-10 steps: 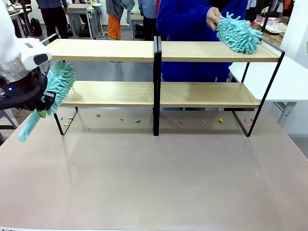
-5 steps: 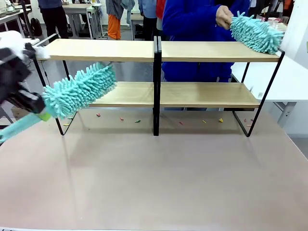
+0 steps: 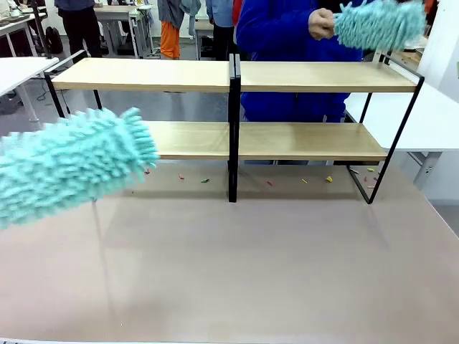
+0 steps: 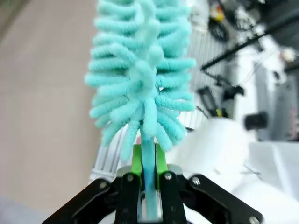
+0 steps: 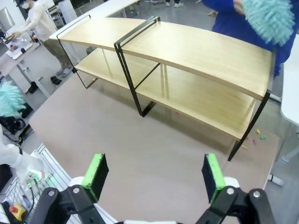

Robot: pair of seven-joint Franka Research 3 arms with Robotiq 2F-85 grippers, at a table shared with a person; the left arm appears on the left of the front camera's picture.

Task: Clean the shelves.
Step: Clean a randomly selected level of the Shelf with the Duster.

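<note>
The brown-topped table (image 3: 251,272) lies beneath both grippers, and its near edge is cut off in the front view. The shelves (image 3: 301,77) are set across its far side, well ahead of the right gripper (image 5: 154,170). Their long axis runs from side to side, with both boards level and the black centre post upright. The frame is seen from above in the right wrist view and side-on in the front view.

A turquoise chenille duster (image 3: 68,165) is blurred and cut off at the left edge of the front view, where its handle is hidden. In the left wrist view it is shown rising straight out from the left gripper (image 4: 148,161), whose green pads are clamped on the thin handle.

A second duster (image 3: 376,23), also blurred, is held in the person's hand (image 3: 320,24) above the right end of the upper board. The right gripper's jaws are spread wide, with nothing held between them.

Small coloured scraps (image 3: 205,180) are scattered under the lower board and are too small to identify.
</note>
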